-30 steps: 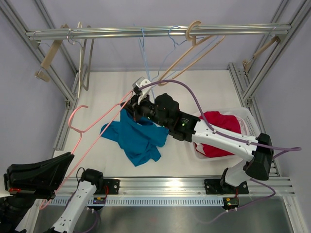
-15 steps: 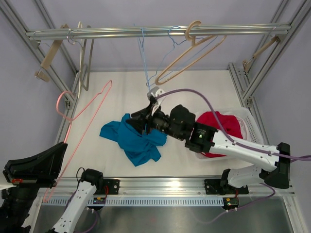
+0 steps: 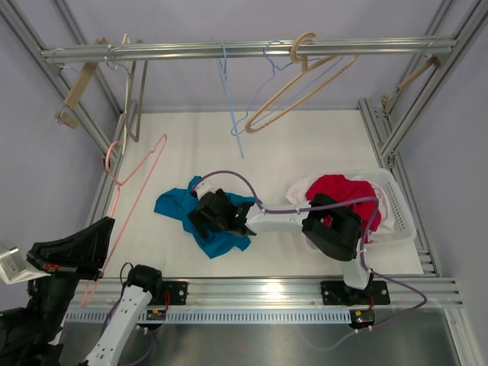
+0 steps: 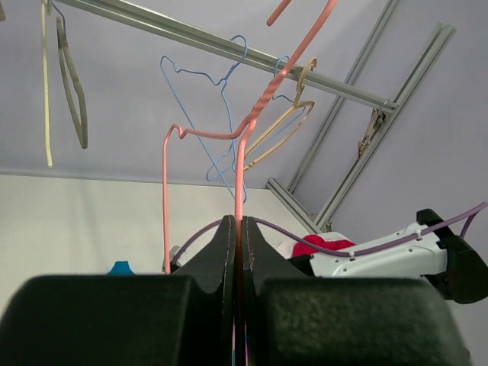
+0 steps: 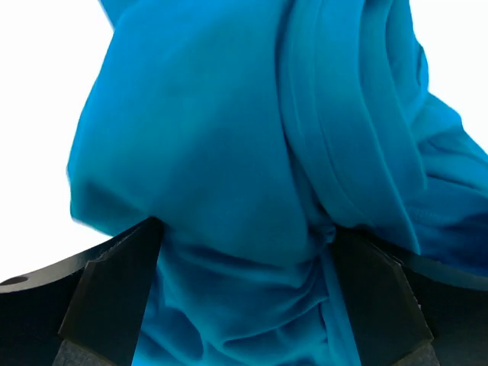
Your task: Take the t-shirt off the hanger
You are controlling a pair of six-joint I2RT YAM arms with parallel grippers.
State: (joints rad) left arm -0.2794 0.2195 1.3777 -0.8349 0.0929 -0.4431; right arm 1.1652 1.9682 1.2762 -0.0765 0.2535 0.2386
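The blue t-shirt (image 3: 171, 207) lies crumpled on the white table, off the hanger. My right gripper (image 3: 207, 216) is down on it, open. In the right wrist view the blue cloth (image 5: 229, 152) bulges between the two spread fingers (image 5: 114, 297). The thin pink wire hanger (image 3: 142, 185) is bare and tilts up over the table's left side. My left gripper (image 3: 108, 227) is shut on its lower wire. In the left wrist view the pink hanger (image 4: 241, 168) rises straight out of my left gripper (image 4: 238, 229), whose jaws are pressed together.
A white basket (image 3: 404, 217) with red and white clothes stands at the right. Overhead, the metal rail (image 3: 244, 50) carries a blue wire hanger (image 3: 229, 99), tan hangers (image 3: 293, 91) and wooden ones at both ends. Frame posts stand at the table's sides.
My right gripper let go near the hanger, opened and dropped onto the blue shirt. The pink hanger swung away to the left, clear of the shirt.
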